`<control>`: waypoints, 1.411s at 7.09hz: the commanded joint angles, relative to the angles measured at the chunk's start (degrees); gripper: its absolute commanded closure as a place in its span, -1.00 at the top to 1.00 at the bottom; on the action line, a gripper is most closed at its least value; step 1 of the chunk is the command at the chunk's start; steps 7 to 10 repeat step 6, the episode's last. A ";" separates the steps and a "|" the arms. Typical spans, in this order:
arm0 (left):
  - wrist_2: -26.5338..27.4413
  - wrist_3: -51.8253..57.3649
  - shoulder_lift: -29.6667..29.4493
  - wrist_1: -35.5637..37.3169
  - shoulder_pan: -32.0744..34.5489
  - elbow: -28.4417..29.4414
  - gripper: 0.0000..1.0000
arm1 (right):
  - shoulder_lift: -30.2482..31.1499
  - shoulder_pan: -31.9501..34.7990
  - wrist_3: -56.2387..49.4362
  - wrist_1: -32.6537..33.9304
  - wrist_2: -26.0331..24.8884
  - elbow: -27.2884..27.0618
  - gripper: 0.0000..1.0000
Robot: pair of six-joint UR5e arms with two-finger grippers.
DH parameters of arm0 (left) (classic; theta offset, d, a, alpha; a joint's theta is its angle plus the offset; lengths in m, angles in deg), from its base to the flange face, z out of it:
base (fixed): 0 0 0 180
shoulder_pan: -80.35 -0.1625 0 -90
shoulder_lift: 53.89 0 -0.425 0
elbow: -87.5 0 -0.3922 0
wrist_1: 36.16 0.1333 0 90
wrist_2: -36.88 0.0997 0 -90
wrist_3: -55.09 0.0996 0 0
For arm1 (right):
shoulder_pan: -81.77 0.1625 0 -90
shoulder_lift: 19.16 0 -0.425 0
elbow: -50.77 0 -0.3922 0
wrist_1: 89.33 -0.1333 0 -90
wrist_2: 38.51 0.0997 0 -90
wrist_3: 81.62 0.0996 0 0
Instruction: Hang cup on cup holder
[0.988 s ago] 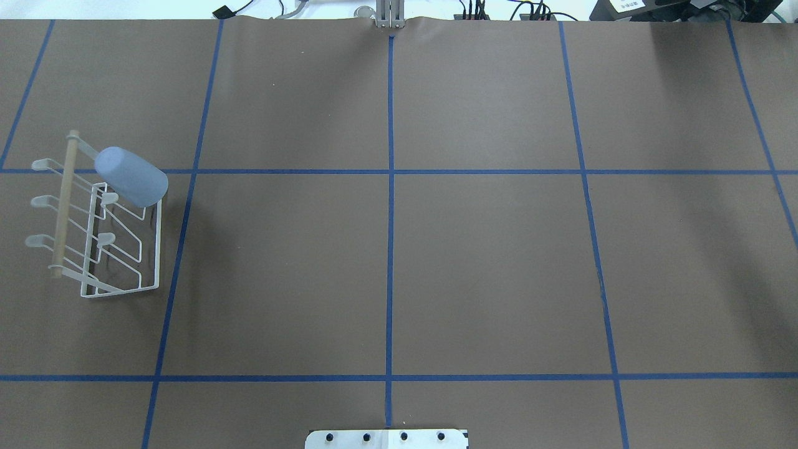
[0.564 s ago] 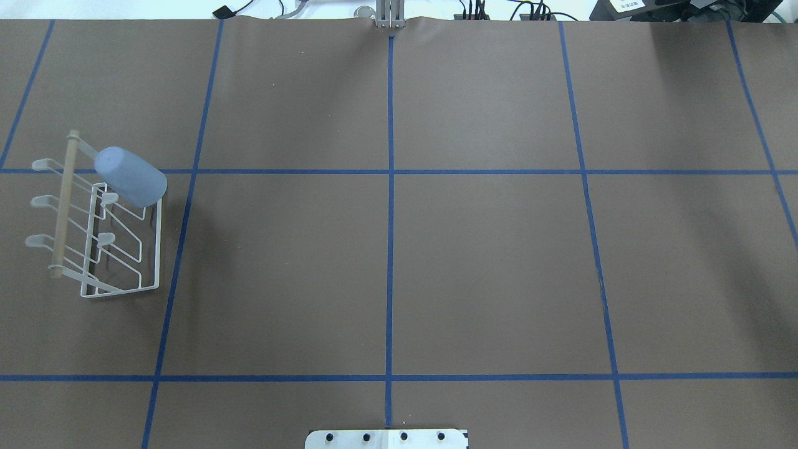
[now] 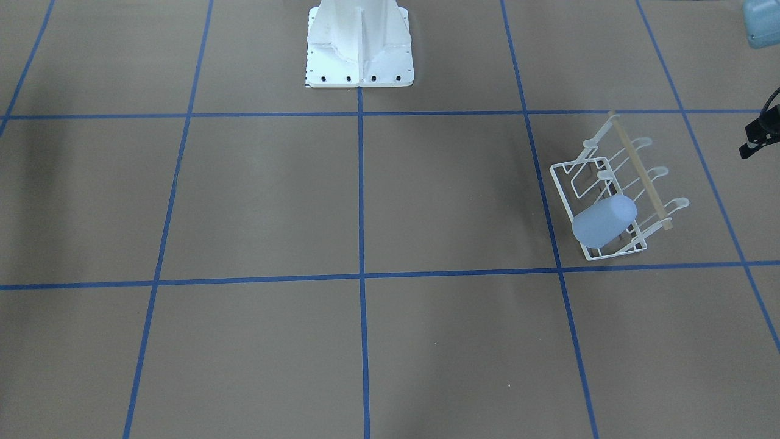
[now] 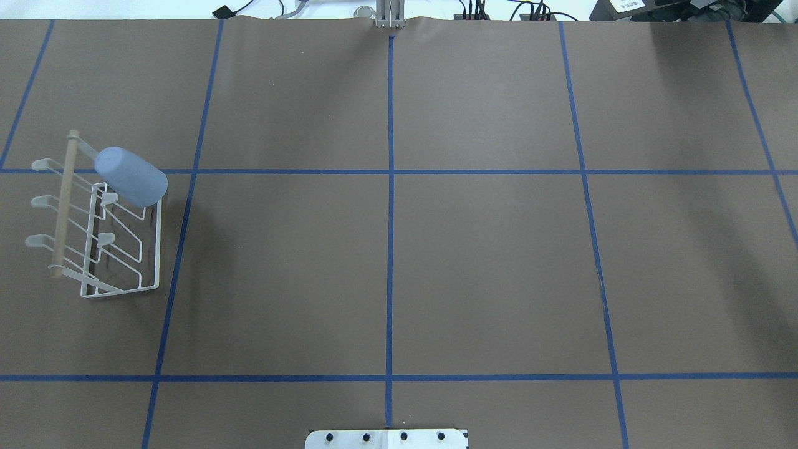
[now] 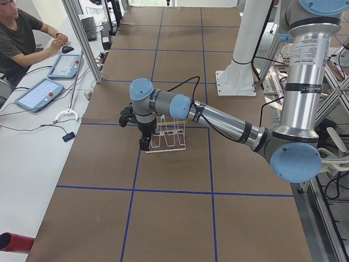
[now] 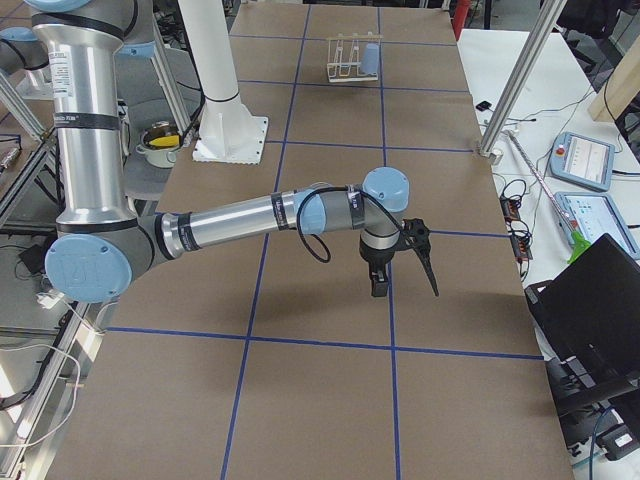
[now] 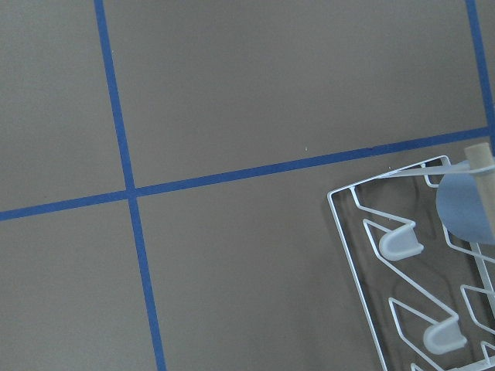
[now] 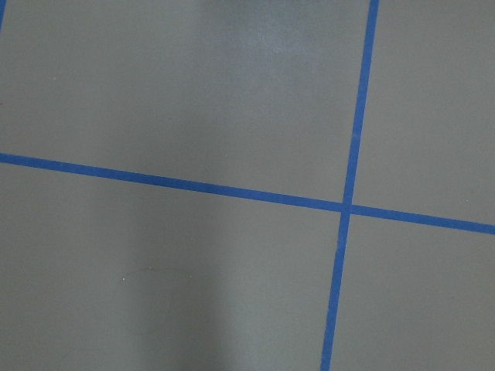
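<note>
Front-facing view: the pale blue cup (image 3: 604, 221) hangs upside down and tilted on a prong of the white wire cup holder (image 3: 606, 175). It sits at the rack's end farthest from the robot base (image 3: 359, 49), with its closed bottom raised toward the wooden rod (image 3: 640, 171). The holder stands on the brown table (image 3: 244, 195), which is crossed by blue tape lines (image 3: 361, 183). A black part pokes in at the right edge, too little to identify.

Overhead view: the cup (image 4: 131, 176) covers the far prong on the side toward the table's middle, its wide rim facing down and outward. The other prongs of the cup holder (image 4: 159, 249) are bare, and the rod (image 4: 63, 212) runs along the top. No arm is in sight.

Left side view: the left arm (image 5: 218, 117) reaches across in front of the cup holder (image 5: 170, 136) and hides the cup. The left gripper (image 5: 144, 143) hangs just beside the rack; whether its fingers are apart I cannot tell. An operator (image 5: 24, 38) sits by two tablets (image 5: 38, 94).

Right side view: the right gripper (image 6: 379, 285) hovers over bare table, well apart from the distant cup holder (image 6: 345, 62) and cup (image 6: 371, 58); its jaw state is unclear.

Left wrist view: a corner of the cup holder (image 7: 401, 244) shows, with a sliver of cup (image 7: 464, 212) under the rod end (image 7: 479, 154).

Right wrist view: only table and tape lines (image 8: 352, 154)
</note>
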 commanded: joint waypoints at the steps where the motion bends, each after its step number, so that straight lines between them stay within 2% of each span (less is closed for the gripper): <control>1: -0.03 0.00 0.22 -3.87 -0.01 0.26 0.97 | 0.11 -0.02 -0.09 0.04 0.37 -0.09 1.00; 10: 0.06 -0.18 1.10 -5.30 0.17 -0.27 0.97 | -0.07 -0.63 0.43 -0.05 0.81 0.34 1.00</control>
